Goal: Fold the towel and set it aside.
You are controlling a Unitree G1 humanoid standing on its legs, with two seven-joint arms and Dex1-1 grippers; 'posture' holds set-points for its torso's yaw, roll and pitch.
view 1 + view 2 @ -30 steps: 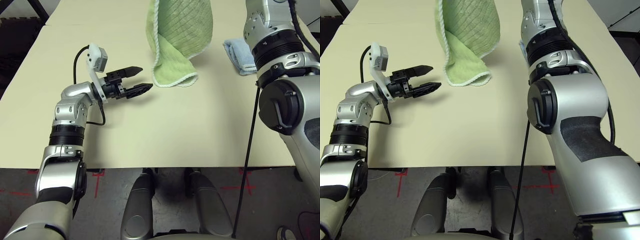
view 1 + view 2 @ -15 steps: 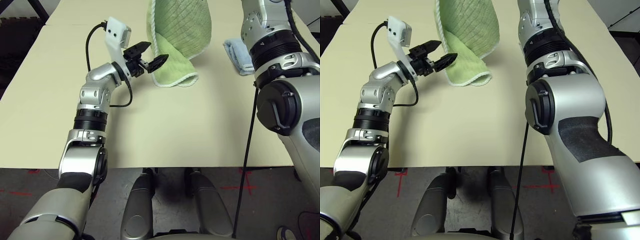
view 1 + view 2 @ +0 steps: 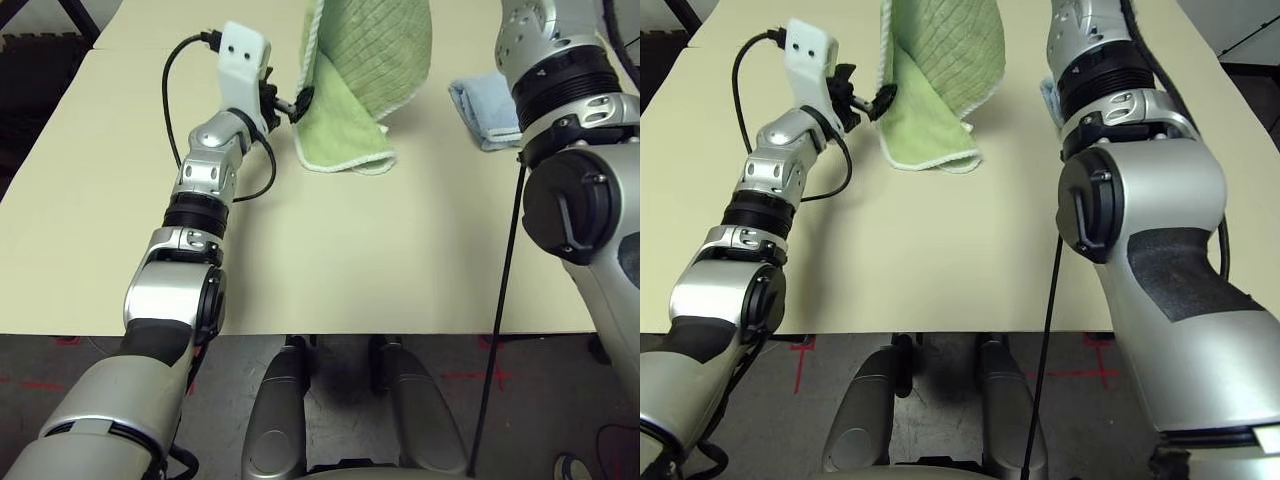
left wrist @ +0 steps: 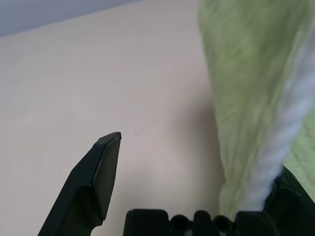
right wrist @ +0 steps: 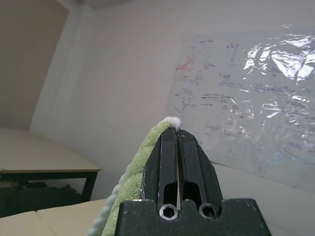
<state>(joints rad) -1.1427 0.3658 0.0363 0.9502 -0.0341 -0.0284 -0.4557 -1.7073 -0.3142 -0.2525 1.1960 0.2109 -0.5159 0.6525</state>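
so: one green towel (image 3: 370, 60); one blue towel (image 3: 482, 110)

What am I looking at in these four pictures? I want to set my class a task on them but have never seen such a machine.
It is a humanoid robot with two silver arms, each ending in a two-fingered black tool. Two pictures look down from its head onto a beige table; the other two come from cameras on its wrists. The right tool, raised high, is shut on a corner of a green towel, whose lower end rests on the table. The left tool, open, is at the towel's white edge. A folded blue towel lies on the table beside the right arm.
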